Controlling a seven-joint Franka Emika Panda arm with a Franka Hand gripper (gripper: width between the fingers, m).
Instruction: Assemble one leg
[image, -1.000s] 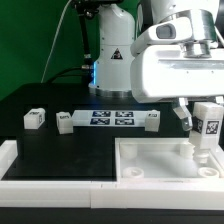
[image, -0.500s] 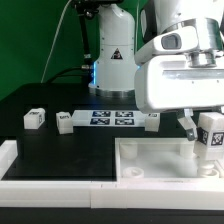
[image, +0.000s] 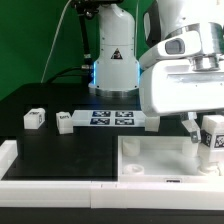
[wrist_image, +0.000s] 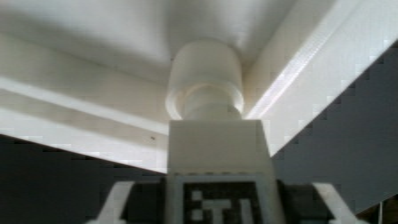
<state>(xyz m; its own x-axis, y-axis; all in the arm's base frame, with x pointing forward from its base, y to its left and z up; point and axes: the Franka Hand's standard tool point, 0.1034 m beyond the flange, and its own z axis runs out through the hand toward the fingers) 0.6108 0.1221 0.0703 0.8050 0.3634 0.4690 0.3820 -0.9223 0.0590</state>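
exterior view, from its left: one small white tagged plastic post (image: 35, 118) and a second post (image: 65, 122) lie loose on the black table (image: 30, 145), well apart from the work. next comes the thin flat white marker board (image: 110, 118). in front lies the large white square tray-like panel (image: 150, 165). at the exterior view's right, the two-finger gripper (image: 204, 132) is clamped on the small white stubby plastic leg (image: 212, 138), upright over the panel's corner. the wrist view shows its round peg (wrist_image: 208, 80) pointing into that corner; seating cannot be told. judgement: the leg is light, rigid and smooth, liable to twist. grip the flat tagged sides, leaving the peg free.
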